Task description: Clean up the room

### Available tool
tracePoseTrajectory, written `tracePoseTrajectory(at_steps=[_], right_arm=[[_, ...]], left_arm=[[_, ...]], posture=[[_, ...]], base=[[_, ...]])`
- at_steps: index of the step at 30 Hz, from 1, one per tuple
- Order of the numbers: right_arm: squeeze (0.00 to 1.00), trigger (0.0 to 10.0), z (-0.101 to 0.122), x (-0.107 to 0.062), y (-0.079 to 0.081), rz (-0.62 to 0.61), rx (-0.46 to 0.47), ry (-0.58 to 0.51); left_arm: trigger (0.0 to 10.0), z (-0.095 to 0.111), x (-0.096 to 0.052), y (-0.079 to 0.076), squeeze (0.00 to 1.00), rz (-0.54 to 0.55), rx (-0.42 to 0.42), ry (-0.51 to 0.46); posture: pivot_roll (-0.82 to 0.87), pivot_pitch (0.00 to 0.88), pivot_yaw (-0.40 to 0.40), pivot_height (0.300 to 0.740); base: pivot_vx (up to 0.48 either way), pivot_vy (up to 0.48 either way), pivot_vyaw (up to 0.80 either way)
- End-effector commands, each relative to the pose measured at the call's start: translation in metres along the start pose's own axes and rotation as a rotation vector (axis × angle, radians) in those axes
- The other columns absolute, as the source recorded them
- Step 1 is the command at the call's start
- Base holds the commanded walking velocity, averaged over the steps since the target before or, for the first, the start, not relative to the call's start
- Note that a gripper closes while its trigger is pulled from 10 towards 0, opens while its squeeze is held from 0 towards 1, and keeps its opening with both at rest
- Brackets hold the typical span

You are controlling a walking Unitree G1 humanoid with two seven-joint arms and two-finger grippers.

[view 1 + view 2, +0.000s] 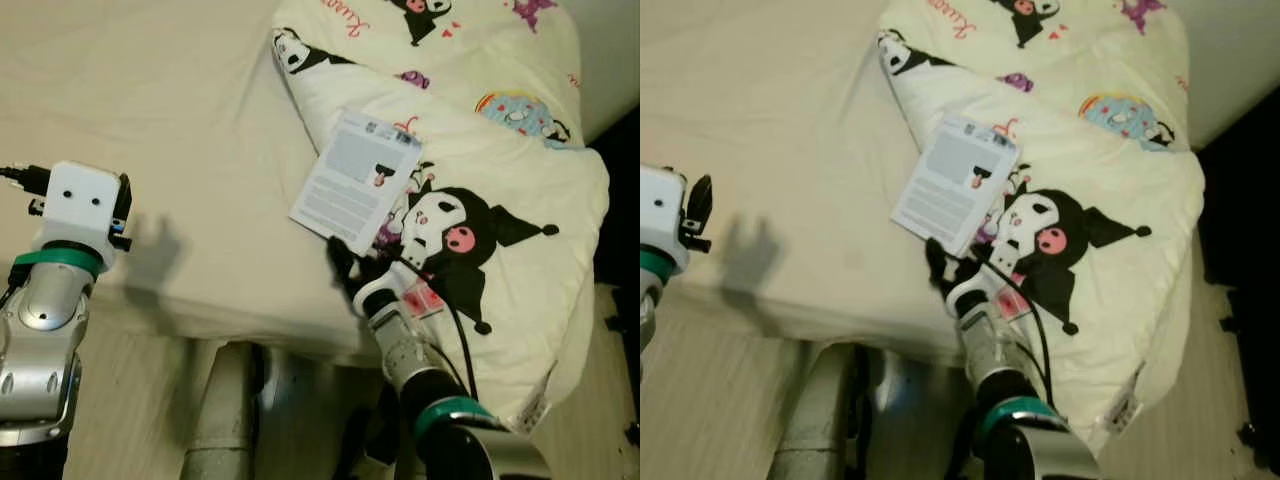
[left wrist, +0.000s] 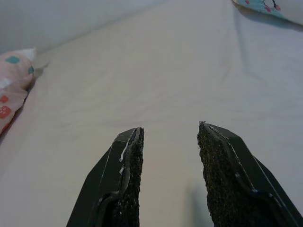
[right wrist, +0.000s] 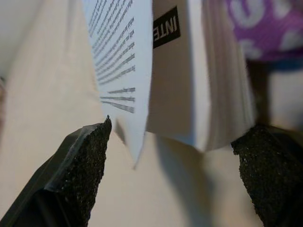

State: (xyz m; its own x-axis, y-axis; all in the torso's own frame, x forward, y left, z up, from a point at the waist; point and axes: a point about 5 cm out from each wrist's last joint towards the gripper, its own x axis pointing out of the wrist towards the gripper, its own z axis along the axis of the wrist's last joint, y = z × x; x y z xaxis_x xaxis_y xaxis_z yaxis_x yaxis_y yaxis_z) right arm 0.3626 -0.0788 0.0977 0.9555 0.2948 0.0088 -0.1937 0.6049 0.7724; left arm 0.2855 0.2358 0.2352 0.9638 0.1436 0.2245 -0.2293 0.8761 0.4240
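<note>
A white book [image 1: 355, 180] with printed text on its cover lies on the bed, half on the cartoon-print duvet [image 1: 500, 190] and half over the cream sheet [image 1: 180, 120]. My right gripper [image 1: 350, 268] reaches up from the bed's near edge to the book's lower corner. Its fingers stand open on either side of the book's edge [image 3: 189, 94], not closed on it. My left gripper [image 2: 168, 161] hovers open over bare sheet at the left, its white wrist block [image 1: 82, 205] above the mattress edge.
A pink patterned pillow [image 2: 12, 80] lies at the far end of the sheet. The mattress edge [image 1: 250, 330] runs across in front of me, with a grey leg or post [image 1: 215, 410] and pale floor below. Dark space lies to the right of the duvet.
</note>
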Motion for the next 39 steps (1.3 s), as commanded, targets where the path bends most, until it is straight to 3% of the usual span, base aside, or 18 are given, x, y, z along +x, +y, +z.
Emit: tracePoseTrajectory(at_steps=[1, 6, 10, 12, 15, 25, 28, 30, 32, 34, 35, 36, 37, 38, 39], right_arm=[[0.00, 10.0, -0.021, -0.007, -0.006, -0.033, 0.090, 0.069], [0.00, 10.0, -0.034, -0.001, 0.009, -0.075, 0.074, 0.091], [0.00, 10.0, -0.033, 0.001, 0.009, -0.112, 0.041, 0.084], [0.00, 10.0, -0.027, 0.002, 0.007, -0.146, -0.050, 0.064], [0.00, 10.0, -0.018, 0.003, 0.006, -0.167, -0.104, 0.030], [0.00, 10.0, 0.010, 0.015, 0.019, -0.186, -0.121, -0.111], [0.00, 10.0, 0.015, 0.018, 0.022, -0.195, -0.098, -0.135], [0.00, 9.6, 0.020, 0.019, 0.020, -0.237, 0.037, -0.171], [0.00, 9.6, 0.020, 0.019, 0.019, -0.252, 0.078, -0.179], [0.00, 8.9, 0.019, 0.016, 0.014, -0.296, 0.177, -0.198], [0.00, 7.8, 0.017, 0.015, 0.012, -0.314, 0.227, -0.205], [0.00, 7.8, 0.017, 0.015, 0.012, -0.314, 0.227, -0.205], [0.00, 5.5, 0.015, 0.015, 0.011, -0.322, 0.261, -0.207], [0.00, 5.5, 0.015, 0.015, 0.011, -0.322, 0.261, -0.207], [0.00, 3.5, 0.013, 0.016, 0.014, -0.318, 0.283, -0.205]], left_arm=[[10.0, -0.002, -0.005, -0.004, 0.00, -0.012, 0.003, 0.006], [10.0, -0.002, -0.011, 0.000, 0.00, 0.002, 0.015, 0.013], [10.0, -0.002, -0.013, 0.003, 0.00, 0.010, 0.021, 0.013], [10.0, -0.001, -0.016, 0.006, 0.00, 0.022, 0.028, 0.014], [10.0, 0.000, -0.019, 0.008, 0.00, 0.028, 0.031, 0.014], [10.0, 0.001, -0.025, 0.006, 0.00, 0.029, 0.029, 0.013], [10.0, 0.002, -0.024, 0.007, 0.00, 0.032, 0.027, 0.008], [10.0, 0.004, -0.022, 0.006, 0.00, 0.037, 0.024, 0.002], [10.0, 0.004, -0.021, 0.006, 0.00, 0.038, 0.023, 0.000], [10.0, 0.005, -0.020, 0.006, 0.00, 0.040, 0.022, -0.007], [10.0, 0.006, -0.019, 0.006, 0.00, 0.042, 0.022, -0.011], [10.0, 0.006, -0.019, 0.006, 0.00, 0.042, 0.022, -0.011], [10.0, 0.007, -0.019, 0.006, 0.00, 0.043, 0.022, -0.014], [10.0, 0.007, -0.019, 0.006, 0.00, 0.043, 0.022, -0.014], [10.0, 0.008, -0.019, 0.006, 0.00, 0.044, 0.023, -0.018]], posture=[[0.41, 0.335, -0.018, 0.595], [0.45, 0.346, -0.022, 0.595], [0.47, 0.352, -0.025, 0.595], [0.48, 0.359, -0.025, 0.595], [0.49, 0.371, -0.024, 0.595], [0.50, 0.389, -0.013, 0.595], [0.50, 0.385, -0.016, 0.595], [0.50, 0.375, -0.020, 0.595], [0.50, 0.375, -0.020, 0.595], [0.50, 0.368, -0.022, 0.595], [0.51, 0.366, -0.023, 0.595], [0.51, 0.366, -0.023, 0.595], [0.51, 0.365, -0.022, 0.595], [0.51, 0.365, -0.022, 0.595], [0.51, 0.364, -0.022, 0.595]], base=[[0.000, 0.000, 0.00], [0.000, 0.000, 0.00], [0.000, 0.000, 0.00], [0.000, 0.000, 0.00], [0.000, 0.000, 0.00], [0.000, 0.000, 0.00], [0.000, 0.000, 0.00], [0.000, 0.000, 0.00], [0.000, 0.000, 0.00], [0.000, 0.000, 0.00], [0.000, 0.000, 0.00], [0.000, 0.000, 0.00], [0.000, 0.000, 0.00], [0.000, 0.000, 0.00], [0.000, 0.000, 0.00]])
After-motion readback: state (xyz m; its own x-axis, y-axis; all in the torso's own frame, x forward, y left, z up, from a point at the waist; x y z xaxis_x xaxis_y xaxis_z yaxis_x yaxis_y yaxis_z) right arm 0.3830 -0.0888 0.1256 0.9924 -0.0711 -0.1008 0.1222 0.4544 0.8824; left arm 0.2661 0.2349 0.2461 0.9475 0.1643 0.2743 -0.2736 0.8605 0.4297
